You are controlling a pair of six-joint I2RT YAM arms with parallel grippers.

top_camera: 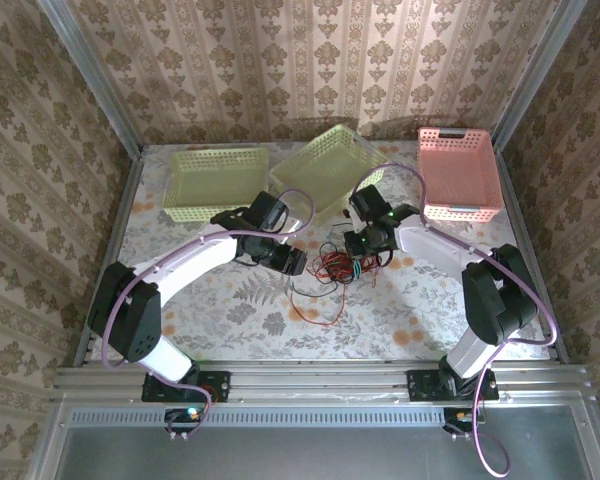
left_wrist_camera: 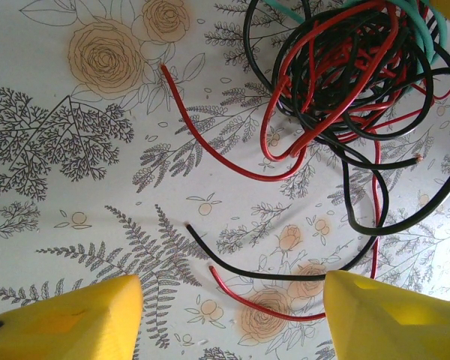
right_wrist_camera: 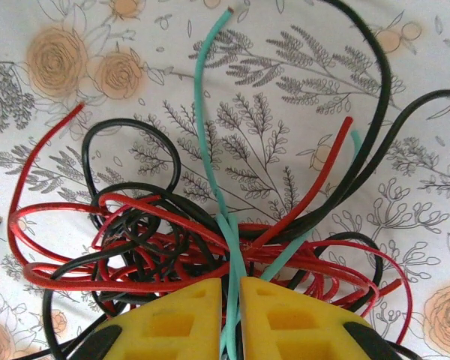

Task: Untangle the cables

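The cables [top_camera: 332, 265] lie as a red and black tangle with a few green strands on the floral tablecloth, between the two arms. My left gripper [top_camera: 292, 262] hovers at the tangle's left side. In the left wrist view that gripper [left_wrist_camera: 232, 300] stands open, and the loose ends of a black cable [left_wrist_camera: 189, 226] and a red cable [left_wrist_camera: 212, 268] lie on the cloth between its yellow fingers, touching neither. The main tangle [left_wrist_camera: 337, 67] sits further ahead. My right gripper [right_wrist_camera: 232, 289] is partly open around a green cable [right_wrist_camera: 202, 97] where it crosses the knot [right_wrist_camera: 135, 240].
Along the back of the table stand two pale green baskets [top_camera: 217, 180] [top_camera: 330, 165] and a pink basket [top_camera: 460, 170]. Metal frame rails border the table on the left, right and near sides. Loose red cable ends [top_camera: 315, 315] trail toward the near edge.
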